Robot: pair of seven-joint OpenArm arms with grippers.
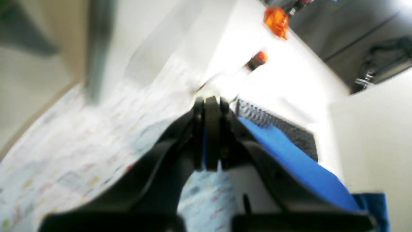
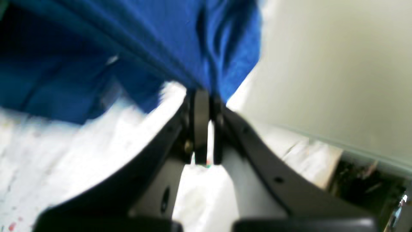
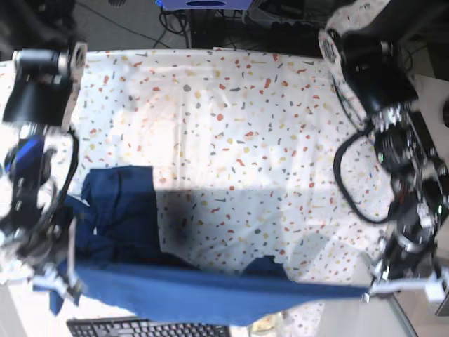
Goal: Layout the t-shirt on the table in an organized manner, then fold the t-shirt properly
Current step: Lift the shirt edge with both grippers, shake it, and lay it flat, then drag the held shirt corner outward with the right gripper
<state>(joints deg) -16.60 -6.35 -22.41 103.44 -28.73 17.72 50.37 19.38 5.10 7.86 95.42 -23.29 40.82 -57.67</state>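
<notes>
The navy t-shirt [image 3: 196, 298] hangs stretched in a long band across the near edge of the table [image 3: 245, 126], with a bunched part [image 3: 119, 210] lying on the speckled cloth at the left. My right gripper [image 3: 66, 281] is shut on the band's left end. The right wrist view shows its tips [image 2: 202, 96] pinching blue fabric [image 2: 161, 38]. My left gripper [image 3: 375, 286] is shut on the right end. In the left wrist view its closed tips [image 1: 210, 106] hold a blue strip [image 1: 289, 154] that runs back past the fingers.
A black keyboard [image 3: 140, 328] lies just beyond the table's near edge, below the stretched shirt, and shows as a dark ridged strip [image 1: 276, 122] in the left wrist view. Black cables [image 3: 351, 182] loop beside the left arm. Orange parts [image 1: 276, 21] sit at the top.
</notes>
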